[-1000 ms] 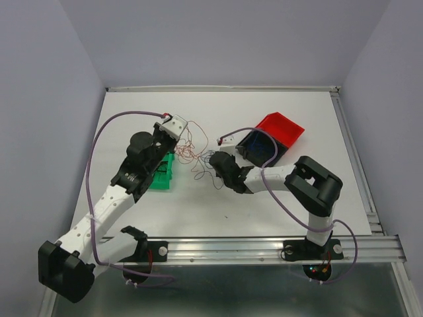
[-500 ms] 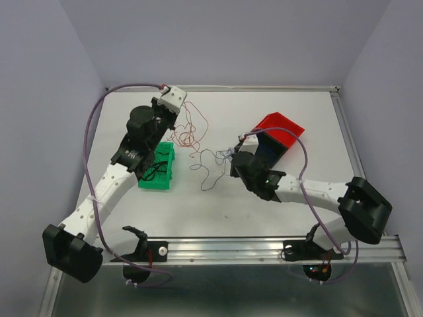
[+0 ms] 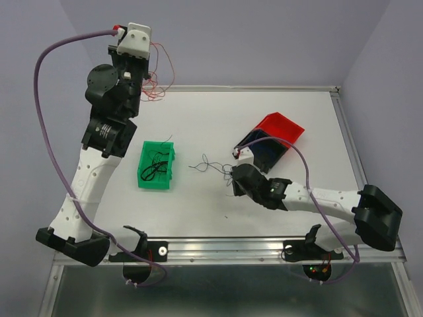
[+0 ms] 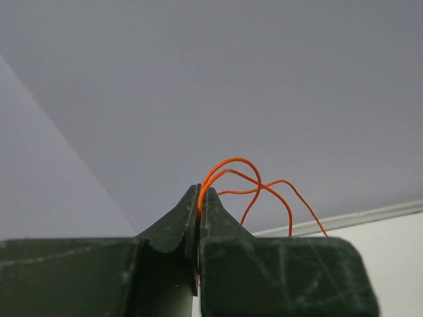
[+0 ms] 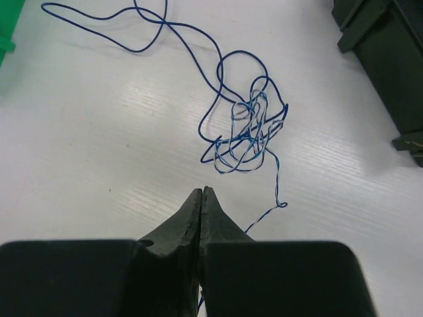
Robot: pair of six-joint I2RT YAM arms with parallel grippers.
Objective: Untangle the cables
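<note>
High at back left, left pincer risen, clamping red cable, right pincer closed beside blue cable

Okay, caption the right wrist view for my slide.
Right gripper shut, tips pointing at the tangled blue cable on the white table, dark bin at upper right.

left arm and right arm: white links, black joints, each trailed by a purple hose; right gripper dark, scratched.
</note>
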